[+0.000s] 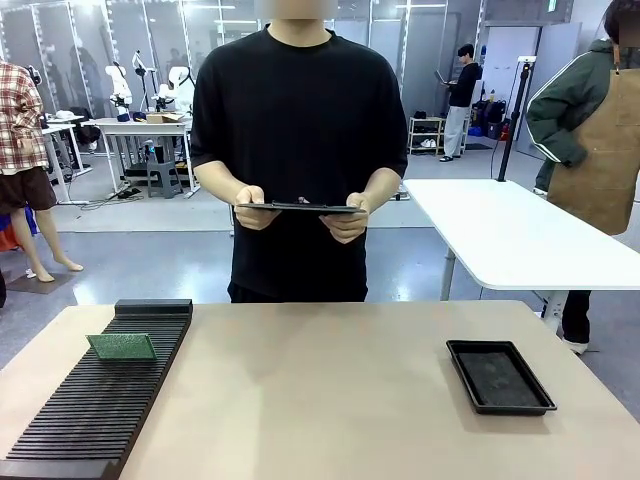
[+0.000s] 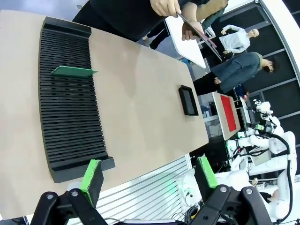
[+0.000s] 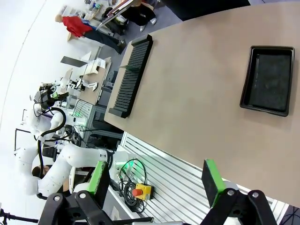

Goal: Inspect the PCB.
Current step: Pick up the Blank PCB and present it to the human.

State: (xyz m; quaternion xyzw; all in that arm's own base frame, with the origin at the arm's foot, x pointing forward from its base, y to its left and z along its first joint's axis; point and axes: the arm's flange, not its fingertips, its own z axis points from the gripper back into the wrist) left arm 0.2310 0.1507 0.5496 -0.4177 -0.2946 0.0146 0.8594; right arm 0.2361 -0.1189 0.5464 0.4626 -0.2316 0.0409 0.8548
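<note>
Front view: one PCB [image 1: 121,346] stands on edge in one slotted black rack [image 1: 100,410] at the lower left of the frame, with nothing touching it. By my judgement the inspection has not begun, so picking the board up and checking it are all left to do. One black tray [image 1: 500,376] lies at the lower right of the worktop [image 1: 320,400], well apart from the rack. One person [image 1: 300,150] at the far side holds one clipboard [image 1: 300,208].

Left wrist view: the left pincer [image 2: 149,176] is spread and holds nothing, off the worktop's edge. The PCB [image 2: 72,71] sits in the rack at the upper left.

Right wrist view: the right pincer [image 3: 154,180] is likewise spread and bare, with the tray [image 3: 267,79] at the upper right.
</note>
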